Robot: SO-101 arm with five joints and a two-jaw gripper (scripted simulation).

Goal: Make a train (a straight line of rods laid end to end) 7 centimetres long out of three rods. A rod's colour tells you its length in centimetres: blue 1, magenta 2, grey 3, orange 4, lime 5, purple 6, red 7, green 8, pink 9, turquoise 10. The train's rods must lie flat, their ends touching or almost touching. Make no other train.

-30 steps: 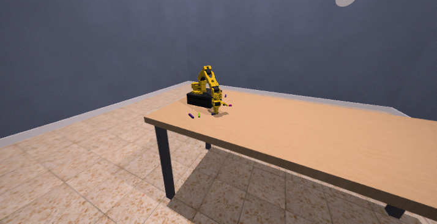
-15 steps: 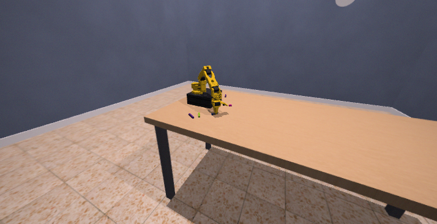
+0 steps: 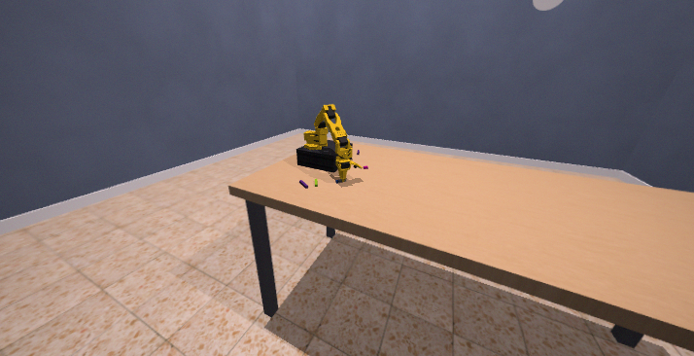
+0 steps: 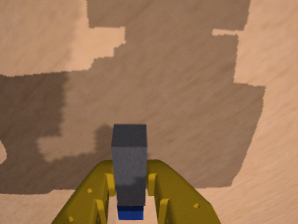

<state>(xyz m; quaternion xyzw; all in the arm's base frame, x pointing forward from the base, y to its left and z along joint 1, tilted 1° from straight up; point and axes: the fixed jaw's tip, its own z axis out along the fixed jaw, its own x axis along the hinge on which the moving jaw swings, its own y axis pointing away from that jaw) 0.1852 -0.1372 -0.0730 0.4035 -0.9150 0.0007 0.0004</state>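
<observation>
Clamping a grey rod (image 4: 129, 163), the pincer (image 4: 131, 192) hangs low over the worktop (image 3: 486, 218), a blue rod (image 4: 131, 212) just beneath. No train visible yet; magenta (image 3: 365, 167) lies apart.

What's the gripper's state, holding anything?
Shut on the grey rod: the gripper has its yellow fingers pressed against both sides of it.

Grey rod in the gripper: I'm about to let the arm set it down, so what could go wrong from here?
The grey rod lies level in the gripper, but it may tip or roll on release instead of lying flat. A blue rod sits right beneath it, and lowering could knock it askew.
</observation>
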